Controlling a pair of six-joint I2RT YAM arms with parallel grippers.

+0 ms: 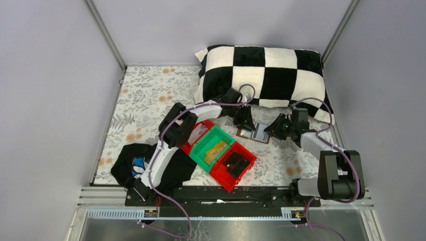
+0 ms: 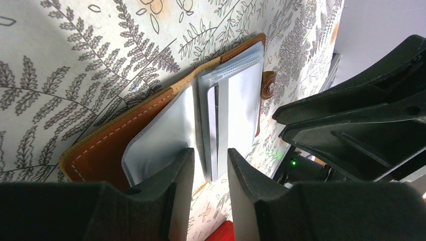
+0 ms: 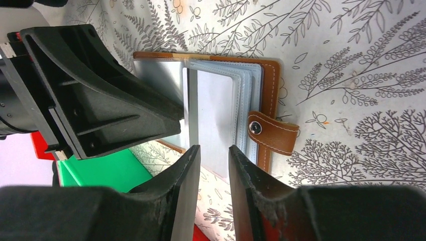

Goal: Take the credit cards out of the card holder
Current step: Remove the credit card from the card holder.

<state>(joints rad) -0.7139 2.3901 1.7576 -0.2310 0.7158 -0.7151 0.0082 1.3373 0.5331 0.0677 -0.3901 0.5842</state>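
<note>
jaws narrowly apart on left gripper [image 2: 211, 153] and right gripper [image 3: 214, 149], i'd pin the reddish-brown leather card holder [image 2: 100, 155] and pinch just one pale grey flat credit card [image 3: 213, 115].

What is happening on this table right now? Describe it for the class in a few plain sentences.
Two robot arms are working on the card holder, which lies open on the floral cloth. The left gripper has its fingers either side of a clear sleeve's edge, with a gap showing. The right gripper hovers open, coming in from the other side. The credit cards seem to be in the sleeves; none is seen pulled free.
</note>
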